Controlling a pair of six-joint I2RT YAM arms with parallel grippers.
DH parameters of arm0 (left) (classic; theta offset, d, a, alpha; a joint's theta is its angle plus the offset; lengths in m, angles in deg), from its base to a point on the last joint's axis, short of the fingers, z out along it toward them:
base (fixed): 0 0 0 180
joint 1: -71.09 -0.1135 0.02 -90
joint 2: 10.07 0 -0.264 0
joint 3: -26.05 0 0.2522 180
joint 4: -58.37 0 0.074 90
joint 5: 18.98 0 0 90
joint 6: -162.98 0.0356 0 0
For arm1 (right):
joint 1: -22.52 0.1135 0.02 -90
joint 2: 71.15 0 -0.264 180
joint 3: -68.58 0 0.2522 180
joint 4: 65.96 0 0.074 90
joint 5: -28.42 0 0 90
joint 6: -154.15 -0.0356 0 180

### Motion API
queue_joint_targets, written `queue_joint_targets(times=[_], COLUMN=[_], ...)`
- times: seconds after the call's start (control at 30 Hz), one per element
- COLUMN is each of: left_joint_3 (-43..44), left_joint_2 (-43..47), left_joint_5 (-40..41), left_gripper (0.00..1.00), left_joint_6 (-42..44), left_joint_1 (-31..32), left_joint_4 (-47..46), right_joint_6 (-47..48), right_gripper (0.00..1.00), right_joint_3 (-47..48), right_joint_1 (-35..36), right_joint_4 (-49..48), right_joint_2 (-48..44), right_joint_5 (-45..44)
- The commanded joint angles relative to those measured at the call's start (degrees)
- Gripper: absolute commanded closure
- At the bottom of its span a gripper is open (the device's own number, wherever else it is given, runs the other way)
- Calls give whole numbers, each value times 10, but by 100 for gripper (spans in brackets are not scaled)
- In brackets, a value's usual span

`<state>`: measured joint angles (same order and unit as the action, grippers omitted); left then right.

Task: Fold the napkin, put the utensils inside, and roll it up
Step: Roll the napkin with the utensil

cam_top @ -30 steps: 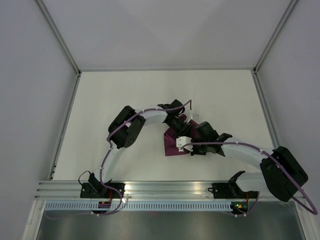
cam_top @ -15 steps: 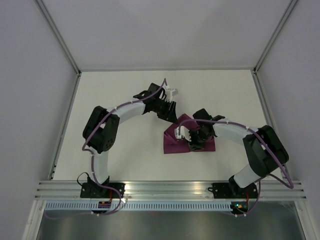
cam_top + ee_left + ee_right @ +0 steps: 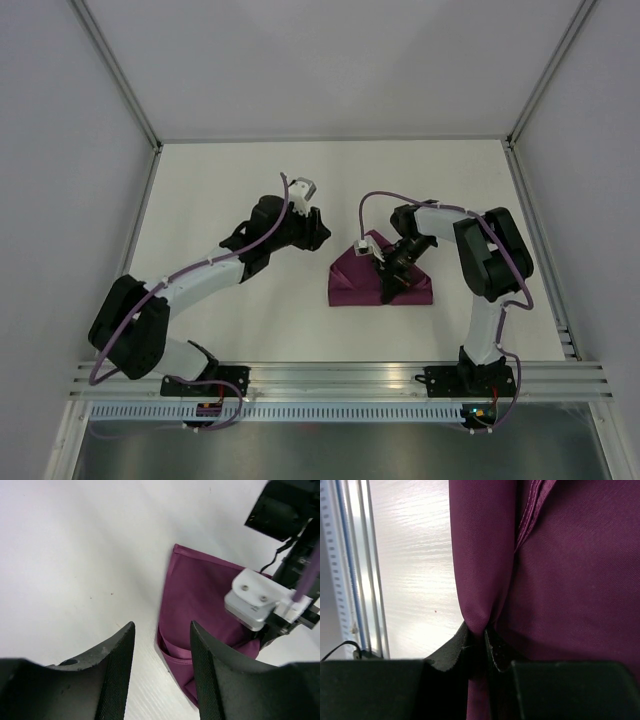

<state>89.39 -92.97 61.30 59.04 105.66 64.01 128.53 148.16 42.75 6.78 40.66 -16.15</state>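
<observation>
Left fingers backed off napkin (right fingers pinch fold).

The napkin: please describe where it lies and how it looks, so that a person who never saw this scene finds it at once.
Start from the white table, seen from above. A little right of its centre lies the napkin, folded, with the right gripper pinching a fold of it. It is the only deep purple, slightly shiny cloth on the pale surface.
</observation>
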Motion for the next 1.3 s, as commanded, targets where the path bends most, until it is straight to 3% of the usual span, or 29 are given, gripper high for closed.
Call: queue_joint_targets(times=[0.0,0.23,0.53,0.87,1.27], left_joint_3=[-35,-48,-7,62,71], left_joint_2=[48,43,-51,-177,-238], left_joint_5=[59,160,132,102,84], left_gripper=[46,45,45,44,45], left_joint_6=[45,194,252,290,297], left_joint_1=[37,202,292,339,342], left_joint_4=[-97,-75,-25,-8,-51], right_joint_6=[47,51,43,32,21], right_gripper=[85,85,85,85,84], right_joint_3=[-6,25,38,39,47], right_joint_1=[-1,-10,-19,-21,-25], right_joint_4=[24,44,47,42,39], right_joint_2=[49,85,100,104,111], right_joint_5=[-54,-44,-39,-40,-41])
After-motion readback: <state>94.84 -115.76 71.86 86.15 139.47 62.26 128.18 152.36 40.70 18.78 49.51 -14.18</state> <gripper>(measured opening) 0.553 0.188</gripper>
